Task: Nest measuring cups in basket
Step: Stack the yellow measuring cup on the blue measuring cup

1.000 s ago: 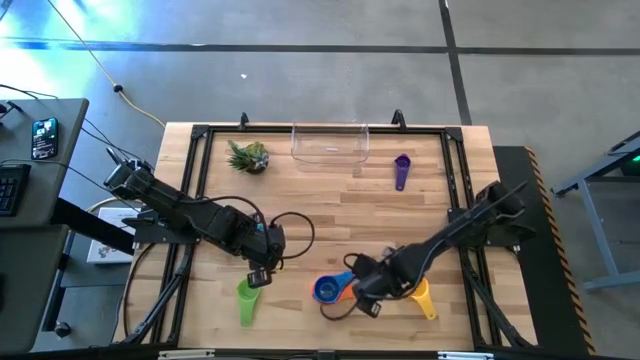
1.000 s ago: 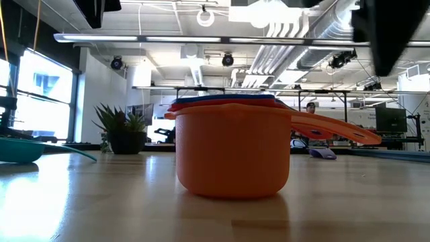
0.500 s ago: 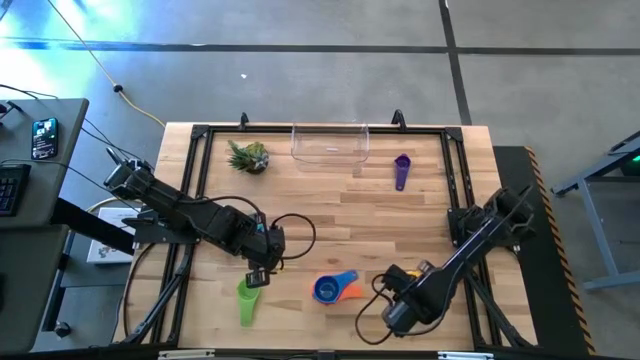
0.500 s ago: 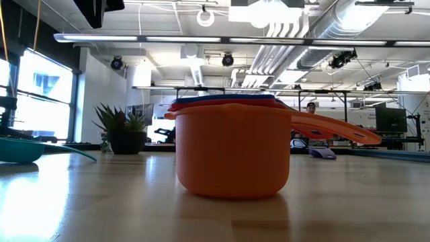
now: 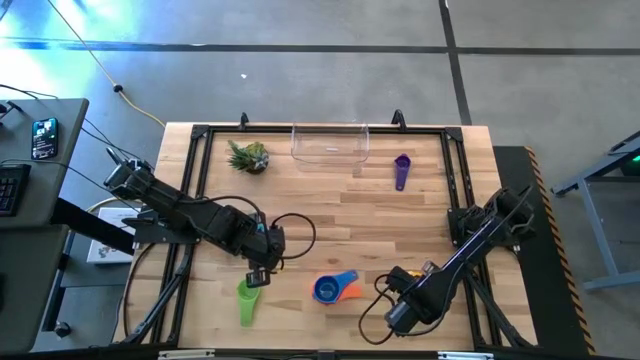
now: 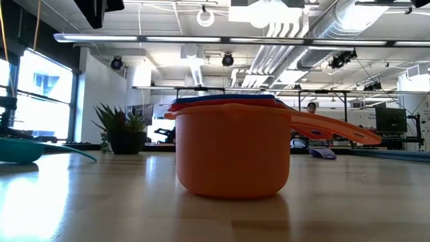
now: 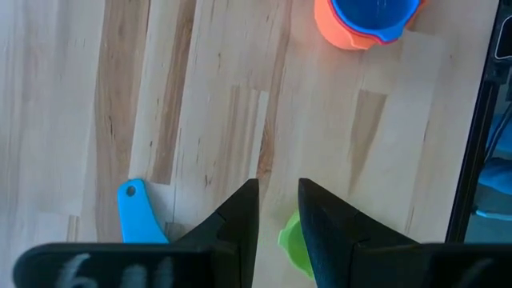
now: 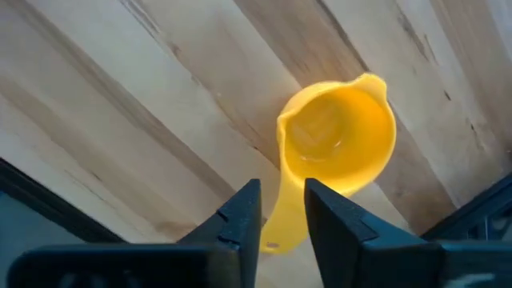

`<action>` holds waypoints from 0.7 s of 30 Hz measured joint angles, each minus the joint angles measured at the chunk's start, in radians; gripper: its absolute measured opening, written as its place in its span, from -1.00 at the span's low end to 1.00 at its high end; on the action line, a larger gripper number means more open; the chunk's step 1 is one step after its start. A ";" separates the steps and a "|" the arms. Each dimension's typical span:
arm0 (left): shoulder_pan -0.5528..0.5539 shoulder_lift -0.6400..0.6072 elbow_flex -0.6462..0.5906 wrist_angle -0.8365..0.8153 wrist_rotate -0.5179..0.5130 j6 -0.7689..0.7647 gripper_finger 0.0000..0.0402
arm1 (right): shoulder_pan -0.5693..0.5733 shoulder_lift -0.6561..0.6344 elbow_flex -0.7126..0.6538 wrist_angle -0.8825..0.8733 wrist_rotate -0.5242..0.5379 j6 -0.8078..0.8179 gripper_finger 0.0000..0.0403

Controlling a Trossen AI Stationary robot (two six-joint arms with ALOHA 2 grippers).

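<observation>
A nested stack, an orange cup (image 5: 330,289) with blue and red inside (image 6: 232,148), stands near the table's near edge. The green cup (image 5: 245,300) lies left of it. The green cup (image 6: 20,149) sits under my left gripper (image 7: 278,188), which hovers with a narrow gap, a light blue handle (image 7: 138,216) to one side. The purple cup (image 5: 401,172) lies beside the clear basket (image 5: 330,143) at the far edge. My right gripper (image 8: 282,192) is at the near right, over the yellow cup (image 8: 340,148), which my arm hides in the high view. My right gripper has the yellow cup's flat handle (image 8: 282,210) below its two fingers, about midway along it. The fingers come from above, pointing down, still well above the handle. The bowl lies beyond the fingertips, mouth up, and looks to rest on the table.
A small spiky plant (image 5: 248,157) stands left of the basket at the far edge. Black frame rails run along the table's left and right sides. Bare wood lies between the stack and the basket.
My right arm has drawn back from the orange stack toward the table's near right corner and now stands over the yellow cup, covering it in the high view. Its dark shape has left the low view. The stack has stayed in place.
</observation>
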 joint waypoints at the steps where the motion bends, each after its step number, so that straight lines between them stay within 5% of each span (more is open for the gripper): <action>1: 0.000 0.000 0.000 0.000 0.000 0.000 -0.61 | 0.000 0.000 0.000 0.000 -0.002 -0.008 -0.49; 8: 0.010 0.000 0.000 0.000 0.000 -0.012 -0.61 | 0.000 0.000 -0.009 0.002 0.055 -0.046 -0.29; 21: 0.069 0.000 0.000 0.000 0.001 -0.036 -0.61 | -0.010 0.002 -0.178 0.168 0.017 -0.081 -0.27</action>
